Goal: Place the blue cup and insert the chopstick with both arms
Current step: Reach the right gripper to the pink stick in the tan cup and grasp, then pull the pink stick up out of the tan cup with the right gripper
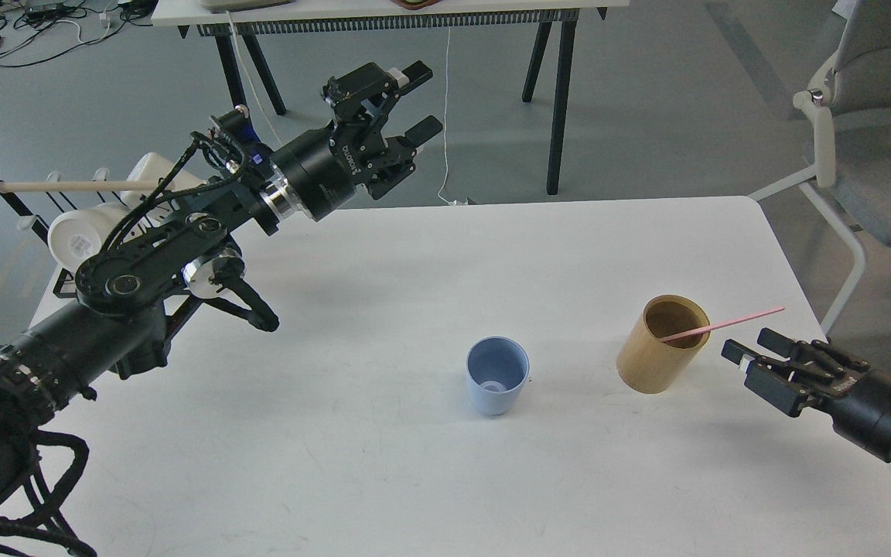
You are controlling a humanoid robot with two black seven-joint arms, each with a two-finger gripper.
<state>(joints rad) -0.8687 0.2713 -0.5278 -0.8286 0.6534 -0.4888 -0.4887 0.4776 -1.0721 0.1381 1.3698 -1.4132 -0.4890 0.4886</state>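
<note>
Blue cup [497, 375] untouched, both claws spread, empty

cup [497, 375] left of cylinder [663, 343] — stick [724, 324] in cylinder

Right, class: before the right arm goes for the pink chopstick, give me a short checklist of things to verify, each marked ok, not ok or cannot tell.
1. Blue cup upright on the table, mouth open: ok.
2. Pink chopstick reachable, leaning out of the bamboo cylinder towards the right side: ok.
3. Right gripper open, holding nothing: ok.
4. Right gripper already around the chopstick: not ok, it sits below the free end.
5. Left gripper open, raised clear of the cup: ok.
6. Cup empty inside: ok, nothing visible.
</note>
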